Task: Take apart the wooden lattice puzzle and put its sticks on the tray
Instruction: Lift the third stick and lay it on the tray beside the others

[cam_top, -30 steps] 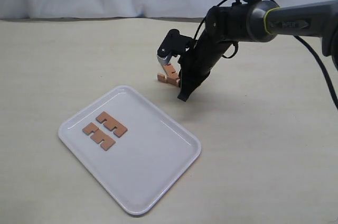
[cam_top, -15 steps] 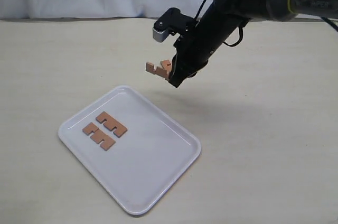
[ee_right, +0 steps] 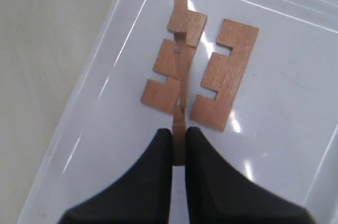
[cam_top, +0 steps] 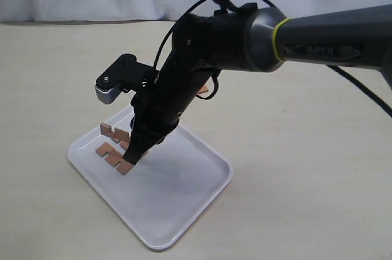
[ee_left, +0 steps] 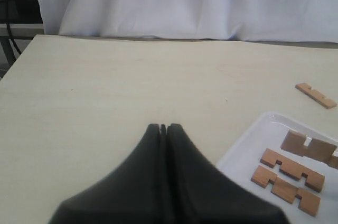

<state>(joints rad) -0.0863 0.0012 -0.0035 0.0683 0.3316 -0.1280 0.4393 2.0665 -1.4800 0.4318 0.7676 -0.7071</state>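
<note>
1. Near the centre of the frame, the right gripper (ee_right: 178,133) pinches a thin stick (ee_right: 179,102), seen edge-on.
2. Beneath it, one flat stick (ee_right: 162,78) and a second flat stick (ee_right: 226,73) lie side by side on the white tray (ee_right: 274,139).
3. The wooden piece (ee_right: 188,21) at the thin stick's far end is the notched stick's own end.

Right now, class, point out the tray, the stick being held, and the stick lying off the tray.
tray (cam_top: 184,211): exterior view, bare floor near its front corner.
held stick (ee_right: 180,134): right wrist view, thin edge by the grip.
loose stick (ee_left: 316,95): left wrist view, middle of top face.
</note>
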